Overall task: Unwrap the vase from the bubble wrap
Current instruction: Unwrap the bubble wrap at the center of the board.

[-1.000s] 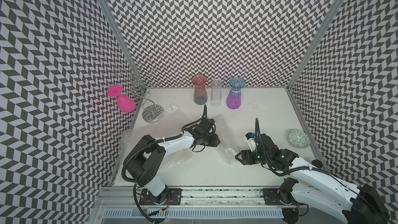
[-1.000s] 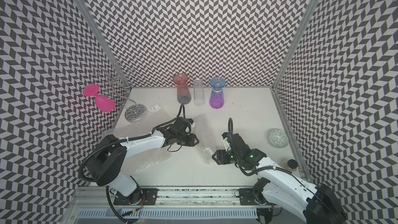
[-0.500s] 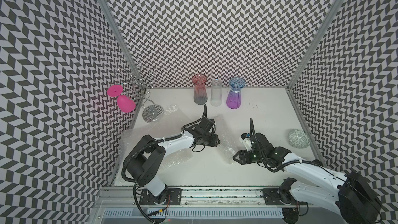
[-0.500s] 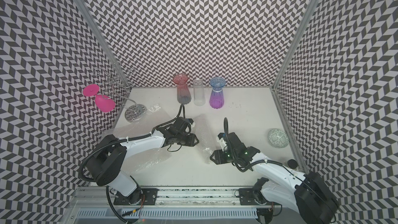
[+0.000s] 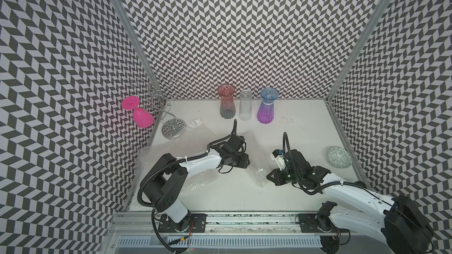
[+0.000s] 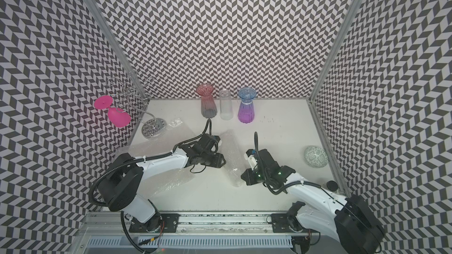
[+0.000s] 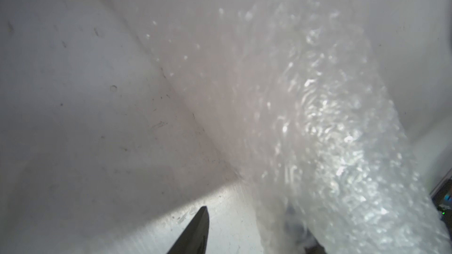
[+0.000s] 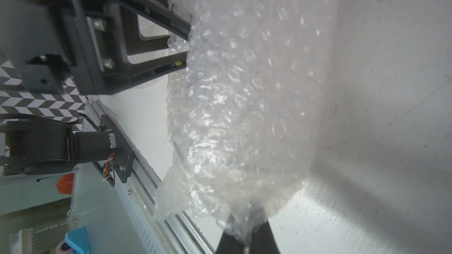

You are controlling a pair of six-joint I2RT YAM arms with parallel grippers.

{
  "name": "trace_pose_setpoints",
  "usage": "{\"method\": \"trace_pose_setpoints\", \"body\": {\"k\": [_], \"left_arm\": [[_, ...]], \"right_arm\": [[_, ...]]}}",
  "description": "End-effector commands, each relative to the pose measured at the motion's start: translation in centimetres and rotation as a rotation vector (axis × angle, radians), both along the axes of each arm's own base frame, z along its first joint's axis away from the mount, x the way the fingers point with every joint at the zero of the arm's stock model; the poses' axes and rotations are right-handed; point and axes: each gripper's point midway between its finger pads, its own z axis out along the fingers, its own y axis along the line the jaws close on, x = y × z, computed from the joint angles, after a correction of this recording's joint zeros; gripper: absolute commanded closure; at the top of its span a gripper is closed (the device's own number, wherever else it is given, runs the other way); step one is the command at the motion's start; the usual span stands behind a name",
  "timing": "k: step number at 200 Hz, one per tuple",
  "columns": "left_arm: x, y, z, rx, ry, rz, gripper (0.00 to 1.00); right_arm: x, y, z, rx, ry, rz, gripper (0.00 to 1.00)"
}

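A long roll of bubble wrap (image 5: 255,152) (image 6: 231,157) lies on the middle of the white table; no vase shows through it. My right gripper (image 5: 267,176) (image 8: 247,218) is at the roll's near end, shut on a pinch of the bubble wrap (image 8: 244,94). My left gripper (image 5: 245,164) (image 7: 254,221) is against the roll's left side with its jaws apart. One finger (image 7: 195,230) stands free over the table. The other is veiled by the bubble wrap (image 7: 318,118). In the right wrist view the left gripper (image 8: 181,45) brackets the roll's edge.
Loose bubble wrap sheets (image 5: 156,157) lie at the left wall and under the left arm. At the back stand a red vase (image 5: 227,105), a clear vase (image 5: 245,105) and a blue-purple vase (image 5: 267,109). A wire rack (image 5: 172,128) holds a pink glass (image 5: 141,117). A patterned bowl (image 5: 339,157) sits far right.
My right gripper has moved left to the roll's near end and shut on the bubble wrap. The left gripper's jaws have widened; its arm has stayed in place.
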Motion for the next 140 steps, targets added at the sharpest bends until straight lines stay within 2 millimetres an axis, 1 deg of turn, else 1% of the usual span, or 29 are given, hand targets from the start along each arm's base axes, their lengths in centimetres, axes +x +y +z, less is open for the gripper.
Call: {"method": "trace_pose_setpoints", "body": {"k": [1,15,34,53,71,86,112,124,140], "left_arm": [[0.3,-0.6,4.1,0.016,-0.134,-0.021,0.43],[0.1,-0.6,5.4,0.027,-0.193,-0.022,0.4],[-1.0,-1.0,7.1,0.026,-0.261,-0.048,0.39],[-3.2,-2.3,8.7,-0.007,-0.323,-0.099,0.38],[-5.7,-3.5,9.2,-0.025,-0.345,-0.14,0.38],[-7.4,-4.4,8.6,-0.026,-0.342,-0.166,0.39],[-9.7,-6.0,6.5,-0.005,-0.31,-0.202,0.41],[-10.1,-6.7,5.7,0.009,-0.302,-0.202,0.43],[-10.1,-7.1,5.1,0.033,-0.3,-0.184,0.46]], "right_arm": [[1.1,1.0,2.9,0.068,-0.091,0.02,1.0],[1.0,1.0,3.0,0.065,-0.094,0.026,1.0],[0.9,0.9,3.2,0.065,-0.1,0.031,1.0],[0.8,0.8,3.4,0.066,-0.104,0.033,1.0],[0.7,0.9,3.6,0.073,-0.107,0.043,1.0],[0.7,1.0,3.6,0.077,-0.11,0.046,1.0],[0.5,1.0,3.5,0.081,-0.104,0.054,1.0],[0.4,1.1,3.4,0.083,-0.101,0.058,1.0],[0.3,1.0,3.3,0.081,-0.098,0.061,1.0]]}}
